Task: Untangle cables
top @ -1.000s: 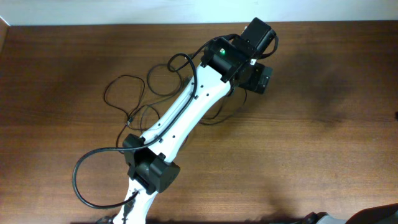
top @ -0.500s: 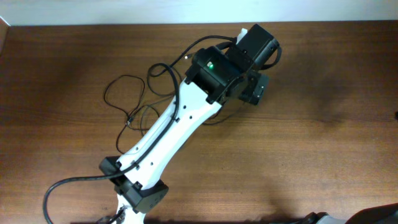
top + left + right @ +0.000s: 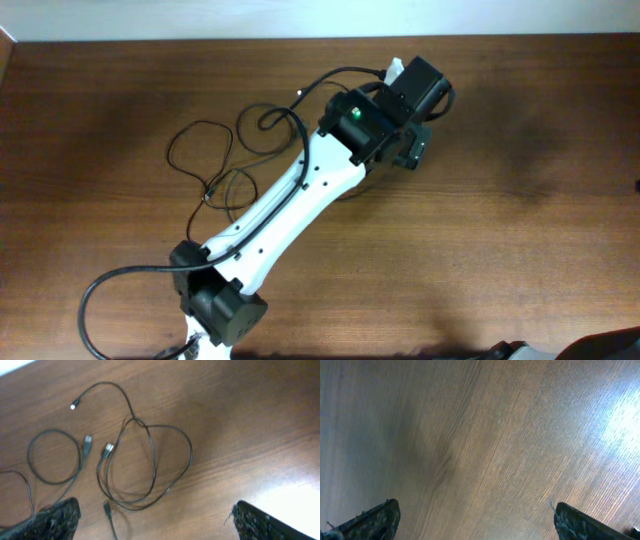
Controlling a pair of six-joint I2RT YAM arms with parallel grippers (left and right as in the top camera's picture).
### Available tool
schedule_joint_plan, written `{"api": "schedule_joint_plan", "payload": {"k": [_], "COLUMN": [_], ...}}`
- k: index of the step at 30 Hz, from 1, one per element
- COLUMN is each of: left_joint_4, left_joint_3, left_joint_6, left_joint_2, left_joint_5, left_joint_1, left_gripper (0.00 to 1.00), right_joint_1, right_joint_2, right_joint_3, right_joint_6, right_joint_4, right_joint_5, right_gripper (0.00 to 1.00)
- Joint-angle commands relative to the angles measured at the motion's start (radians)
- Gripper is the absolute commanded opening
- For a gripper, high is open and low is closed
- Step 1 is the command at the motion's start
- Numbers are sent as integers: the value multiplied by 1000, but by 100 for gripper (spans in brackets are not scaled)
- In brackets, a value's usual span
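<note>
In the overhead view the left arm's wrist has slid a little to the right since half a second ago, and the thin loops on the table (image 3: pixel 495 435) have not shifted. The left gripper (image 3: pixel 156 505) hangs wide open and empty above the cables (image 3: pixel 153 460). From its camera they lie straight ahead of the fingers and off to the left: a large loop pinched at a crossing at its far end, a small round coil beside it, and silver-tipped plugs between the two. The loop's long axis runs roughly away from the claw. The right gripper (image 3: pixel 472 510), also spread wide, sees only bare wood, so the left arm is judged the nearer one for the next pick
</note>
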Motion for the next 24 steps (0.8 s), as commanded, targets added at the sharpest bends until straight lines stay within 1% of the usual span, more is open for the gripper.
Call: {"api": "schedule_joint_plan", "payload": {"k": [1, 4, 5, 6, 7, 8, 9, 10, 13, 14, 15, 17, 18, 21, 23, 24], "left_joint_4": [85, 224, 307, 367, 478, 557, 674, 740, 1115, 1248, 1305, 1449, 1508, 1585, 1606, 1589], "left_joint_3": [-148, -346, -457, -531, -667, -765, -919, -1003, -1410, -1557, -1620, -1792, -1871, -2022, -2094, -2128], "left_joint_6": [-3, -3, -3, -3, -3, -3, -3, -3, -5, -8, -8, -26, -26, -26, -29, -38], "left_joint_2": [-64, -135, -185, -219, -286, -336, -414, -462, -683, -769, -807, -935, -1000, -1139, -1209, -1255], "left_joint_5": [-14, 5, 13, 13, 14, 21, 45, 63, 187, 236, 254, 265, 265, 265, 265, 269], "left_joint_1": [-3, -3, -3, -3, -1, 4, 17, 32, 148, 211, 238, 311, 340, 396, 428, 450], "left_gripper": [99, 99, 99, 99, 99, 99, 99, 99, 99, 99, 99, 99, 99, 99, 99, 99], "right_joint_1": [-3, -3, -3, -3, -3, -3, -3, -3, -3, -3, -3, -3, -3, -3, -3, -3], "right_joint_2": [-7, -7, -7, -7, -7, -7, -7, -7, -7, -7, -7, -7, -7, -7, -7, -7], "right_joint_3": [2, 2, 2, 2, 2, 2, 2, 2, 2, 2, 2, 2, 2, 2, 2, 2], "right_joint_6": [1, 0, 1, 1, 1, 0, 1, 1, 0, 1, 0, 1, 1, 1, 1, 1], "right_joint_4": [0, 0, 0, 0, 0, 0, 0, 0, 0, 0, 0, 0, 0, 0, 0, 0], "right_joint_5": [10, 10, 10, 10, 10, 10, 10, 10, 10, 9, 9, 10, 10, 10, 10, 10], "right_gripper": [98, 98, 98, 98, 98, 98, 98, 98, 98, 98, 98, 98, 98, 98, 98, 98]}}
